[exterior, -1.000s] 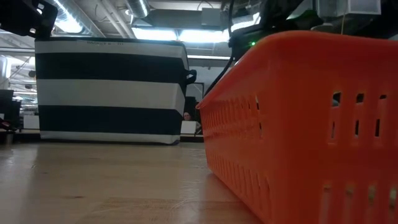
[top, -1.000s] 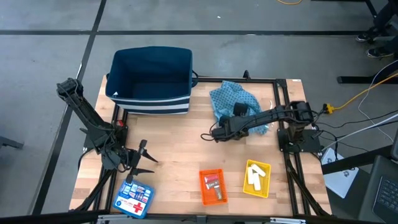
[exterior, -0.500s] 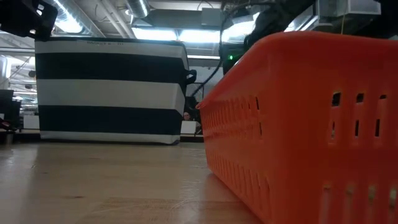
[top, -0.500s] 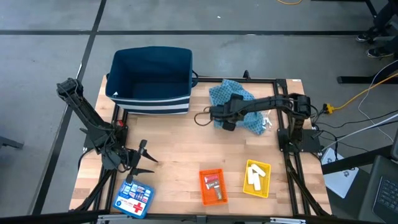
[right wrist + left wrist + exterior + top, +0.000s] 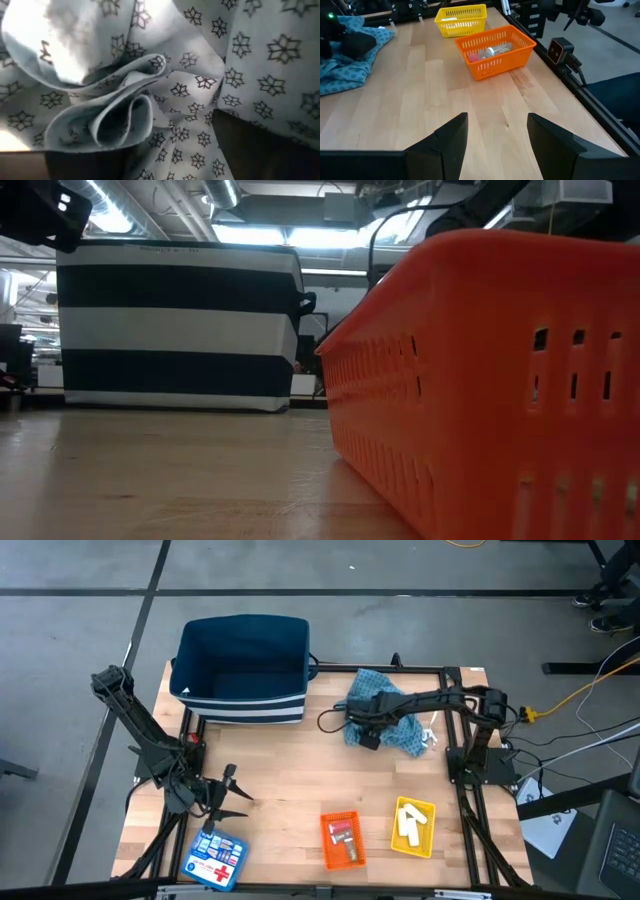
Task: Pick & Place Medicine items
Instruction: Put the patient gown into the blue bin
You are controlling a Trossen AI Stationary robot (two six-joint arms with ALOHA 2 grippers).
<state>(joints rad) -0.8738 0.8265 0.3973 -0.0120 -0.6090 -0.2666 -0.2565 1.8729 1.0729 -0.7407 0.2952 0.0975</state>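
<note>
In the high view white medicine sticks [image 5: 410,823] lie in the yellow tray [image 5: 428,843]. Red and pale items [image 5: 342,834] lie in the orange tray [image 5: 330,852]; the left wrist view shows a white stick [image 5: 492,50] and a red packet [image 5: 473,57] there. My right gripper [image 5: 367,736] is down on the crumpled blue patterned cloth [image 5: 400,730], open, with a raised fold [image 5: 125,117] between its fingers. My left gripper [image 5: 232,797] waits open above the table's near left part [image 5: 497,145]. My right gripper comes at the blue cloth from above, near the cloth's left side. Its dark fingers [image 5: 260,150] stand on either side of a bunched fold [image 5: 165,145] that lies on the table. Whether the fingers touch the cloth I cannot tell.
A navy striped bin [image 5: 243,665] stands at the far left edge and fills the left of the low view [image 5: 180,325]. A flat blue box with a red cross [image 5: 215,860] lies at the near left corner. The orange tray's wall [image 5: 480,380] blocks the low view's right.
My right gripper has moved down over the blue cloth, into its folds. The left arm has kept still.
</note>
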